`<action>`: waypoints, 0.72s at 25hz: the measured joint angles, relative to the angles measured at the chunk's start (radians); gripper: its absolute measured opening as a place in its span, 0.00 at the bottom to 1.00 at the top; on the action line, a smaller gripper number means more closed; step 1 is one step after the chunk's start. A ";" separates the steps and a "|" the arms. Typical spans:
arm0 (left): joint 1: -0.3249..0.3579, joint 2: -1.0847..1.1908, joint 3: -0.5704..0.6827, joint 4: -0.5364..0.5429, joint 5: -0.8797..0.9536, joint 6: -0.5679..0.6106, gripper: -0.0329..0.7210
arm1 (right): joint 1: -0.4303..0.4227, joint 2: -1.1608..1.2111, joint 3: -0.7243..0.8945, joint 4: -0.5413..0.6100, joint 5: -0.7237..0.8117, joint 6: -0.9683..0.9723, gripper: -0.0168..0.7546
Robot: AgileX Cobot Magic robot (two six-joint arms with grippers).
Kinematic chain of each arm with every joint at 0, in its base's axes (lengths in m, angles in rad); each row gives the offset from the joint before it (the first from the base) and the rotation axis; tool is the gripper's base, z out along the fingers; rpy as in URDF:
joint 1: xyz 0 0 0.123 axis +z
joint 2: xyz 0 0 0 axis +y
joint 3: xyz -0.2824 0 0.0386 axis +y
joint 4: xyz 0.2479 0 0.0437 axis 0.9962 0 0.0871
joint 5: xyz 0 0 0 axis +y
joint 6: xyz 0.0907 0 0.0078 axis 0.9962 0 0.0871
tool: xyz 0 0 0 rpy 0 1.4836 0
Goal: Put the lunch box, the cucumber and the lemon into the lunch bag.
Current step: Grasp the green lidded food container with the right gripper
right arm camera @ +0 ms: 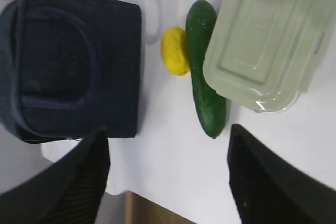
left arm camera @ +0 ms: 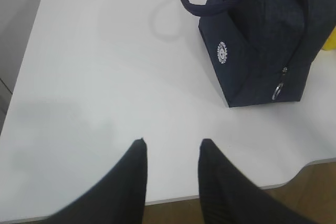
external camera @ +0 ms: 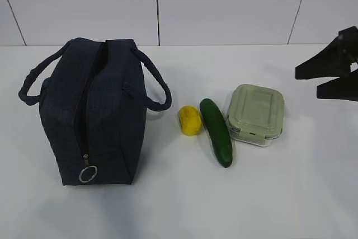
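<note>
Left of the lunch bag [external camera: 92, 113], the left tool [left arm camera: 172, 148] hovers part-open, empty. Right of the unzipped bag, lemon [external camera: 190, 120], cucumber [external camera: 217, 132] and lunch box [external camera: 256, 114] wait in a row; beyond them, the right tool [right arm camera: 168, 153] gapes empty.

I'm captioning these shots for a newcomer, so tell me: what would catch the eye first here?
The dark navy lunch bag dominates the left of the white table, standing with its zipper open and the ring pull hanging at the near end. To its right lie the bright yellow lemon, the dark green cucumber and the sage-lidded lunch box in a tight row. The right tool hangs open at the right edge.
</note>
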 joint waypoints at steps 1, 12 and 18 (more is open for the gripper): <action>0.000 0.000 0.000 0.000 0.000 0.000 0.36 | -0.027 0.021 -0.002 0.037 0.033 -0.031 0.70; 0.000 0.000 0.000 0.000 0.000 0.000 0.36 | -0.126 0.191 -0.004 0.157 0.171 -0.191 0.70; 0.000 0.000 0.000 0.000 0.000 0.000 0.36 | -0.126 0.293 -0.006 0.186 0.088 -0.216 0.70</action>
